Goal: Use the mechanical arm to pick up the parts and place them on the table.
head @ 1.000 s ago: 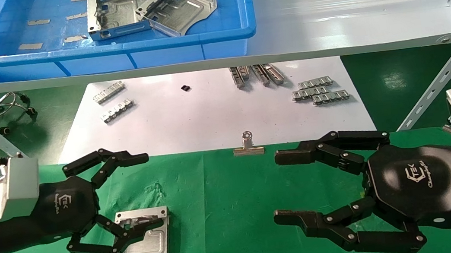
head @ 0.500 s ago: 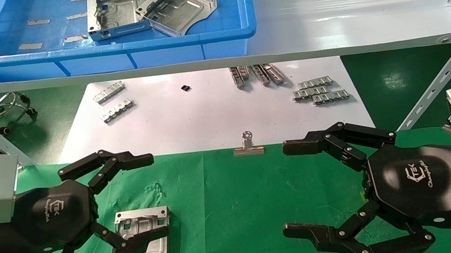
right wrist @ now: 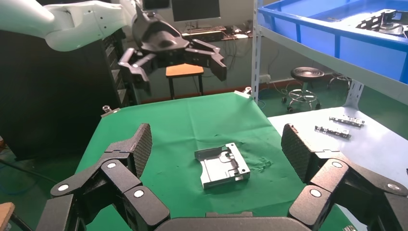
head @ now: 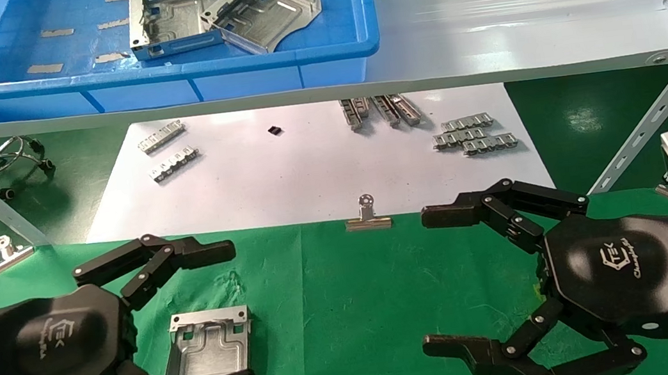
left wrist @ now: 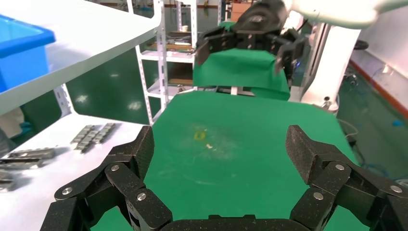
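Nearest the robot, L gripper (head: 193, 322) hangs above the green tabletop (head: 338, 316) at the near-left, jaws spread wide & released, holding nothing. One finger set reaches over the cloth toward the far side, the other is high above the near edge of a silver part (head: 210, 352), overlapping it in the head view; well clear of it, not touching. That part lies flat on the cloth, embossed side up, raised lip on its far edge. R wrist view shows the same part (right wrist: 222, 166) alone on the green cloth, L gripper (right wrist: 173, 60) raised above the tabletop beyond it.

R gripper (head: 434, 284) is at the near-right, well apart from the part, jaws also wide & released, nothing between them, only bare cloth w/ a faint yellow mark (left wrist: 199, 135).

At the cloth's far edge a metal clip (head: 367, 215) sits mid-way; another clip (head: 8, 251) at the left edge.

Beyond lies a white sheet (head: 306, 172) w/ small ridged strips (head: 474, 133) in groups left, centre & right, plus a tiny black bit (head: 275, 131).

Farthest, on a white shelf (head: 512, 22), a blue bin (head: 164, 74) holds two more parts (head: 224, 15), one leaning on the other.
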{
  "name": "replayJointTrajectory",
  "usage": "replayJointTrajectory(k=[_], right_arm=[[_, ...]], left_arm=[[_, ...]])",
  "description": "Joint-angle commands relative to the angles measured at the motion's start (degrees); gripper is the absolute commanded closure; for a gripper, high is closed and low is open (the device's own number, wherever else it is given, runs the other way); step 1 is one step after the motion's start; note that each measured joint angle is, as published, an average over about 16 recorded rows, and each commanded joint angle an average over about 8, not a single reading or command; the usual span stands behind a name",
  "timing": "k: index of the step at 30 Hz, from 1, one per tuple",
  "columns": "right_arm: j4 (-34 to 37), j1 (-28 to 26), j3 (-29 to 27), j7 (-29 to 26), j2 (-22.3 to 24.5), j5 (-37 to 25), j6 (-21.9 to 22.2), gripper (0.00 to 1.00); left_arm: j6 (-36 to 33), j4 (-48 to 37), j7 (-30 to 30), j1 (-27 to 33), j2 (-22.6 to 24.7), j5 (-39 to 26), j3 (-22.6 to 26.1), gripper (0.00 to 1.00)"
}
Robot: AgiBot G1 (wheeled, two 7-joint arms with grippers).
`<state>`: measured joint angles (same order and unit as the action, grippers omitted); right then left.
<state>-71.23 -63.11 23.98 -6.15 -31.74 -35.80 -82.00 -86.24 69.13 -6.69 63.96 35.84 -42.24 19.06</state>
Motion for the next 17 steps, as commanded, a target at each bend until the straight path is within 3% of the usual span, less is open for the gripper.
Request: replayJointTrajectory(k=[1,10,17], right_arm=[[0.0,0.0,0.0,0.0,0.0,0.0,0.0,0.0],[0.0,0.0,0.0,0.0,0.0,0.0,0.0,0.0],[0.0,0.0,0.0,0.0,0.0,0.0,0.0,0.0]], left_arm=[[0.2,1.9,-1.8,-1.0,-0.4,0.2,-1.3,0.0],[0.7,6.2,-4.9,-3.3,-1.2,0.6,-4.2,0.0],[0.7,5.6,-4.5,-3.0,-1.1,0.6,-3.8,0.0]])
